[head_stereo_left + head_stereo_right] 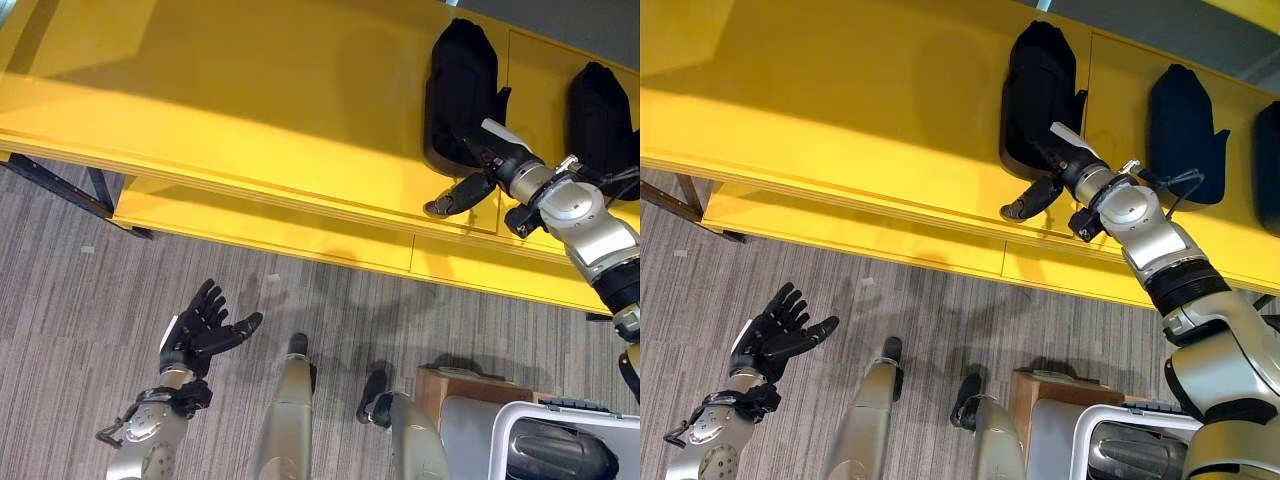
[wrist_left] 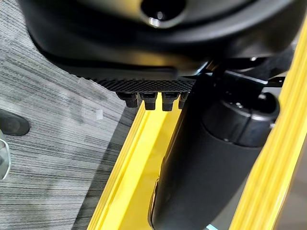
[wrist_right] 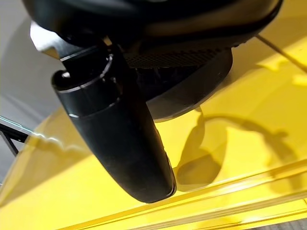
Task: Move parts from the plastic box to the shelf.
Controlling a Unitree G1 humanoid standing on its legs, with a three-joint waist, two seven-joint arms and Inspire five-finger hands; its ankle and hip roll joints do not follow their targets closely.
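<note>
A black part (image 1: 460,80) lies flat on the yellow shelf (image 1: 250,100). My right hand (image 1: 492,150) rests against its lower right side, open, with the thumb (image 3: 120,134) sticking out straight and clear of the part. A second black part (image 1: 600,120) lies further right on the shelf, and a third (image 1: 1270,160) shows at the edge. At the lower right the white plastic box (image 1: 520,412) holds another dark part (image 1: 560,450). My left hand (image 1: 195,330) hangs open over the floor at the lower left, holding nothing.
The shelf has a lower yellow board (image 1: 300,235) below its front edge and a dark metal leg (image 1: 60,185) at the left. A brown wooden block (image 1: 450,385) stands on the grey carpet beside the plastic box.
</note>
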